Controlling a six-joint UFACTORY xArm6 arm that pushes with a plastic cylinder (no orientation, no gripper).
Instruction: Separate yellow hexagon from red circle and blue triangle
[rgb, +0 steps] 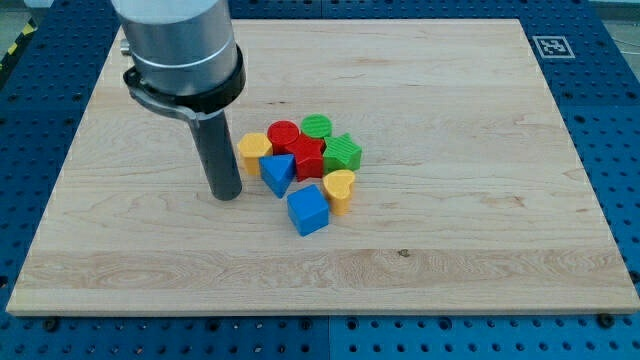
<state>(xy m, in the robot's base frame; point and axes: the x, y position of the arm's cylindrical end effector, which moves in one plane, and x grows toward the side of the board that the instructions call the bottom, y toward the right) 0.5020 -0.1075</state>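
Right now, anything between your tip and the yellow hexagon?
Nothing visible. My tip sits just to the view's left of the yellow hexagon, a little below it, with only bare board between. The red circle and blue triangle lie on the hexagon's far side, close against it.

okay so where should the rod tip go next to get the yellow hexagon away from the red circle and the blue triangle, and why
Probably circle my tip to the hexagon's top-right and push toward the view's left. The yellow hexagon still touches the red circle and blue triangle, and my tip sits on its outer left side.
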